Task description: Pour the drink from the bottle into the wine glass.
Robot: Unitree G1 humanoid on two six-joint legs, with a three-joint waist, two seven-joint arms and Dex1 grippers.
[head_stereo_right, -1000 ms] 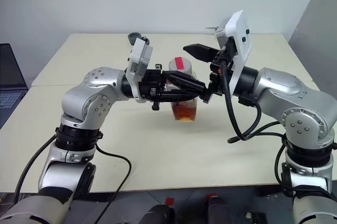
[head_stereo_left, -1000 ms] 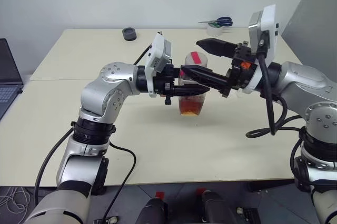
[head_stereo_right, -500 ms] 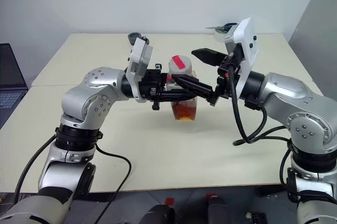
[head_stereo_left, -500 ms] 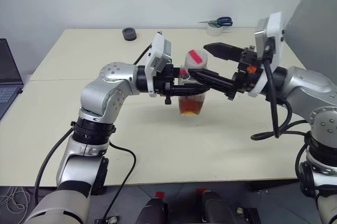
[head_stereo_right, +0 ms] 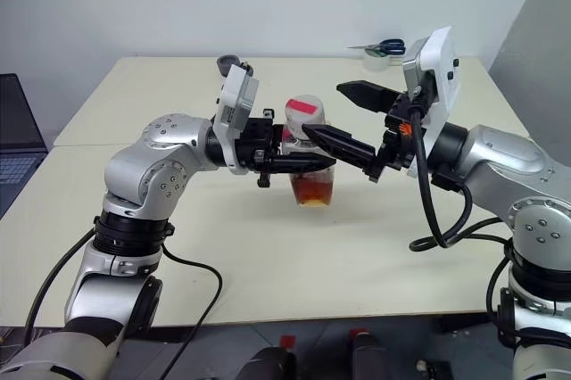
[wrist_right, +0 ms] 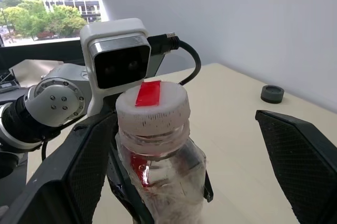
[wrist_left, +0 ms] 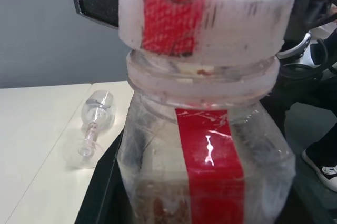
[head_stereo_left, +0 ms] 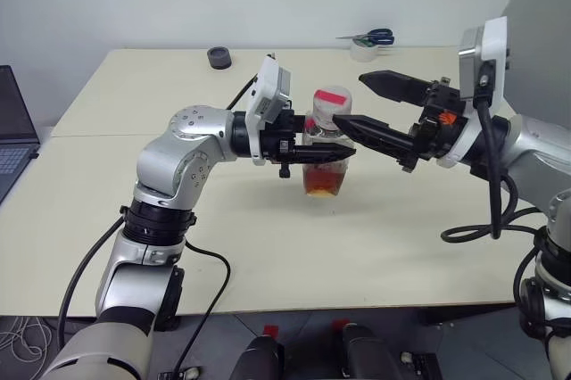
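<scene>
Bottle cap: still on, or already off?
On. The white cap with its red tape strip sits on the neck of the bottle; the open right gripper flanks it without gripping.

A cream table [head_stereo_left: 116, 219] carries a small dark round cap [head_stereo_left: 219, 58] near its far edge. Blue-handled scissors [head_stereo_left: 376, 37] lie on a white roll of tape [head_stereo_left: 362, 51] there. A laptop [head_stereo_left: 12, 144] sits at the left edge.

Bright, even light; soft shadows lie on the worktop [head_stereo_left: 375, 219]. A glare streak marks the bottle [wrist_left: 209, 150] label. The wine glass [wrist_left: 93, 134] behind looks slightly soft.
</scene>
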